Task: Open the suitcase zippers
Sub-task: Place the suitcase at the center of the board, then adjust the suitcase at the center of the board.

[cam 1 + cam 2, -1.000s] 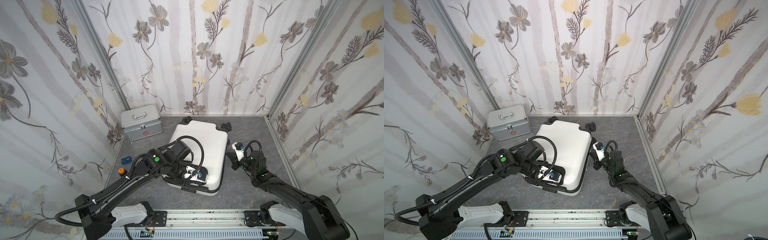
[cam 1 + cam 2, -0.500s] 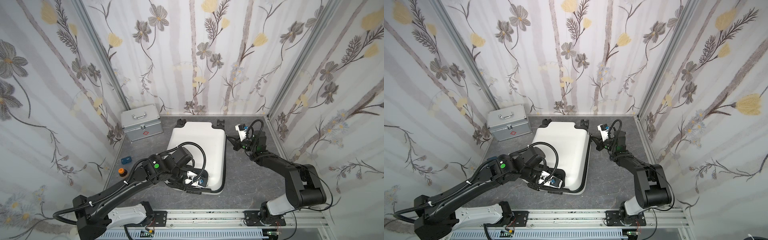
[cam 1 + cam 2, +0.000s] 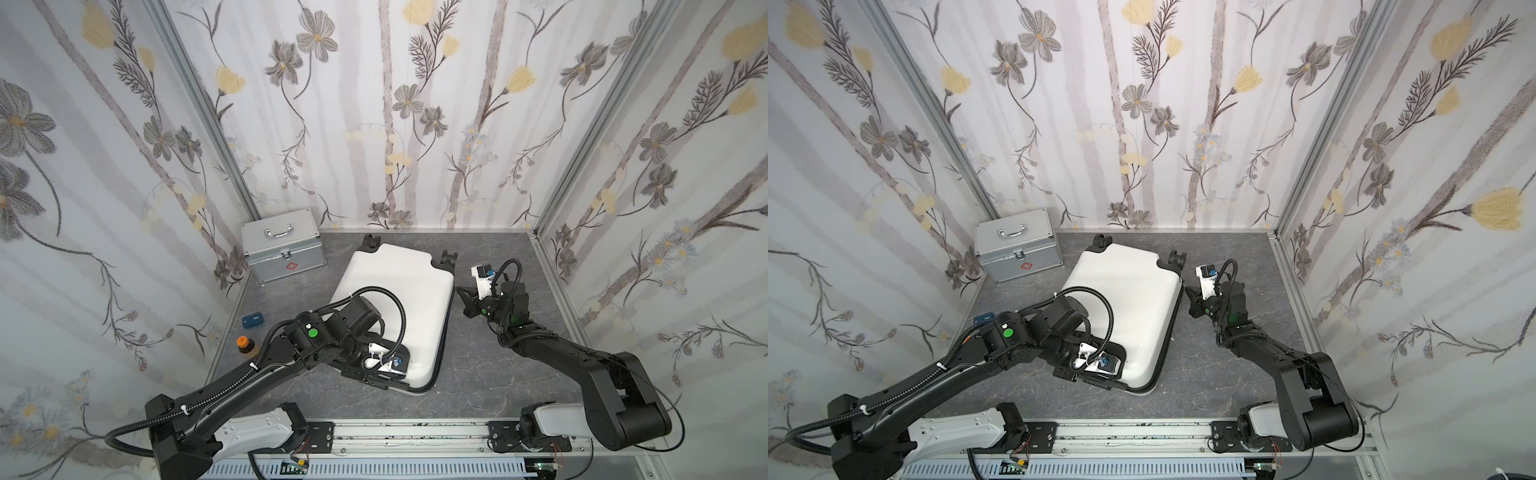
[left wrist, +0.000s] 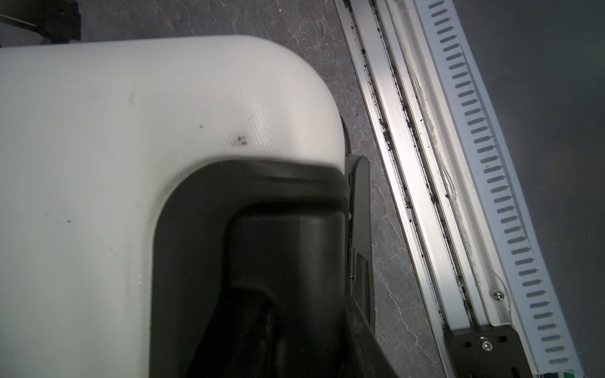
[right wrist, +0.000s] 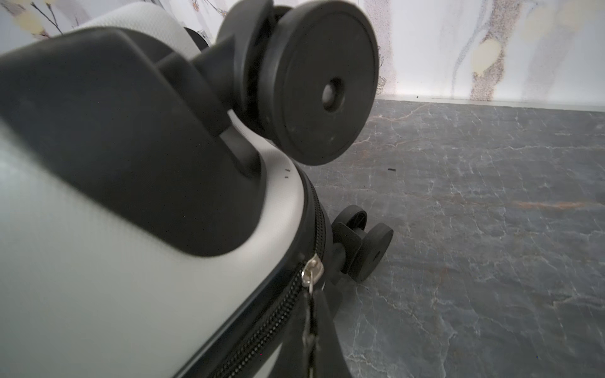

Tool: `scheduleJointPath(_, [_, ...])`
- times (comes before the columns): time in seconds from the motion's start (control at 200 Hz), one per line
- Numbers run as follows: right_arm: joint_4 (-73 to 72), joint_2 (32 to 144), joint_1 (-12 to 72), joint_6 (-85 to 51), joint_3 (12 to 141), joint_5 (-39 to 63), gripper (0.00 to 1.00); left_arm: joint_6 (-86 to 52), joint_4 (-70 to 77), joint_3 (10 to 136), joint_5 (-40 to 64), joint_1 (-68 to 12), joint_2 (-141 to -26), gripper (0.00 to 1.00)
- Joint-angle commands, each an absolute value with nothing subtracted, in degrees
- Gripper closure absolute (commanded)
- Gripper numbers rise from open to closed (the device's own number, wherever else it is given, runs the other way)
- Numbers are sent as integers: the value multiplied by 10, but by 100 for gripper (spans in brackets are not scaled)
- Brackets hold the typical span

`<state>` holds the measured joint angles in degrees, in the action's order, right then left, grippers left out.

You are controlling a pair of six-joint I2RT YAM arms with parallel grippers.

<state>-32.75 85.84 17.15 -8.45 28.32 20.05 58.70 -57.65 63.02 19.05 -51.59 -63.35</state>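
Grey surface, suitcase flat: my right claw pinches a pull by the far wheel; zipper beyond looks closed. Left claw: I cannot tell.

A silver metal case with a red cross on its front and a handle on its lid stands at about ten o'clock on the grey marbled floor, close to the corner of the flowered walls. Toward eight o'clock lies a small blue box, and near it stands a little orange-capped bottle. A metal rail runs along the six o'clock edge.
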Motion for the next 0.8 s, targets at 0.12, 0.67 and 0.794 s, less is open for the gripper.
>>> scheduleJointPath(0.12, [-452, 833, 229, -153, 212, 179, 100, 526, -501, 647, 154, -492, -633, 54])
scheduleJointPath(0.67, [-474, 801, 280, -169, 157, 114, 100, -350, -697, 742, -110, -481, -487, 31])
scheduleJointPath(0.794, [-461, 789, 285, -167, 156, 105, 100, -458, -820, 757, -95, -462, -521, 29])
